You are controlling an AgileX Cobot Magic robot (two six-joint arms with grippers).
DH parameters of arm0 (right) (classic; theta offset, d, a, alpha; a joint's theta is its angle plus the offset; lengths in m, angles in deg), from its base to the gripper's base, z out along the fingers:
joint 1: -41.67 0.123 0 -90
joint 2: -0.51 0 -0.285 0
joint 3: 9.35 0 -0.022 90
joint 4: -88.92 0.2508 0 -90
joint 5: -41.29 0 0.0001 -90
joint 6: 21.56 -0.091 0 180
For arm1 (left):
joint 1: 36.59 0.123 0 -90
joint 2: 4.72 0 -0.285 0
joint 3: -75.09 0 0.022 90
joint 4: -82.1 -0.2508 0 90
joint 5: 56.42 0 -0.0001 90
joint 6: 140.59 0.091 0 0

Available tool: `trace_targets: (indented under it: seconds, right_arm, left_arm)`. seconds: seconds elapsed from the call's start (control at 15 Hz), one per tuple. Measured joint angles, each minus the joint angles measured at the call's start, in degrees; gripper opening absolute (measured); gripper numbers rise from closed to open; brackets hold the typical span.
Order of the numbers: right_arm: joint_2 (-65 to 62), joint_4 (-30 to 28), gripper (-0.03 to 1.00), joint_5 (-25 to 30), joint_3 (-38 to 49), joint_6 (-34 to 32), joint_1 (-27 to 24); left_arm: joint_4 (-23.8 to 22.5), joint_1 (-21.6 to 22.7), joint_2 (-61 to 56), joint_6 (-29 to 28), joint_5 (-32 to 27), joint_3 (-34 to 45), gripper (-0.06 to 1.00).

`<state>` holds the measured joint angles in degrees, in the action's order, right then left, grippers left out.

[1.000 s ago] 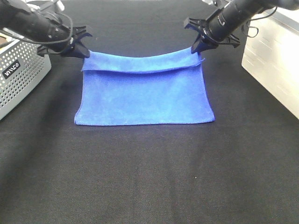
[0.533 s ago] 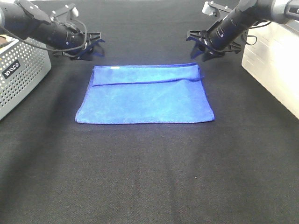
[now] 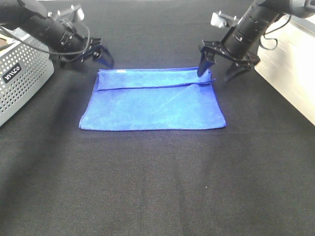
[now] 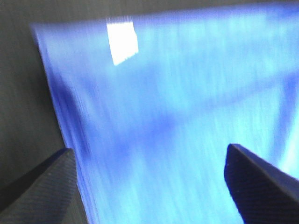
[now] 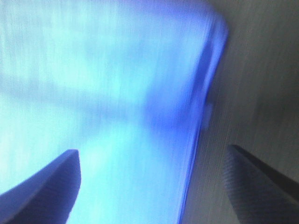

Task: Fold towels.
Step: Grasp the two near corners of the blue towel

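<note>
I noted the black cloth-covered table point(image 3: 157, 187) unchanged from a second earlier. The blue towel point(image 3: 152, 103) lay flat at the middle of it, with its far edge turned over toward the near side in a narrow band. A second earlier that edge had been held up off the table at both far corners and sagged between them. Half a second earlier it was already down, and its outline has not shifted since.

The grey perforated basket point(image 3: 19, 83) at the left edge and the white box point(image 3: 290, 69) at the right edge stood where they had been.

The right gripper point(image 3: 220, 68) had let go of the far right corner. Its jaws were spread wide and nothing was between them. It had come lower and nearer the towel than half a second earlier. One finger point(image 3: 203, 63) stood over the far right corner; I could not tell whether it touched the cloth.

The left gripper point(image 3: 98, 55) had likewise released the far left corner. Its jaws were spread with nothing between them, and it sat just beyond that corner, clear of the cloth. Both wrist views were blurred and showed blue cloth between widely parted fingertips.

The small white tag point(image 4: 122, 43) lay on the folded band near the far left corner.
</note>
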<state>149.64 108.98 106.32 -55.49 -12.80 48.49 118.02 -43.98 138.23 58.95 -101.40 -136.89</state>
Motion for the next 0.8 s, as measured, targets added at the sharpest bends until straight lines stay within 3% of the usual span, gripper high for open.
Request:
trace_targets:
  seconds: [0.2, 0.4, 0.53, 0.6, 0.67, 0.8]
  right_arm:
    - [0.0, 2.92, 0.74, 4.01, 0.0, -0.8, 0.0]
    - [-4.24, 0.97, 0.73, 4.13, 5.1, -2.58, 0.0]
    - [-9.0, -0.69, 0.73, 3.9, 13.98, -2.92, 0.0]
    - [-11.75, -1.03, 0.73, 1.72, 20.23, -2.98, 0.0]
    - [-15.07, -0.86, 0.73, -3.95, 27.85, -2.81, 0.0]
    - [-16.62, 0.46, 0.73, -9.34, 33.12, -1.89, 0.0]
  left_arm:
    - [-0.63, 0.4, -1.03, -2.12, -6.07, 3.15, 0.8]
    - [-0.52, 0.69, -8.19, -4.07, -3.44, 16.04, 0.78]
    - [-0.4, 1.09, -10.31, -4.35, -2.75, 22.4, 0.78]
    - [-0.4, 1.09, -10.66, -4.35, -2.58, 24.87, 0.78]
    - [-0.4, 1.09, -10.66, -4.41, -2.46, 27.44, 0.78]
    - [-0.4, 1.09, -10.66, -4.41, -1.43, 27.9, 0.78]
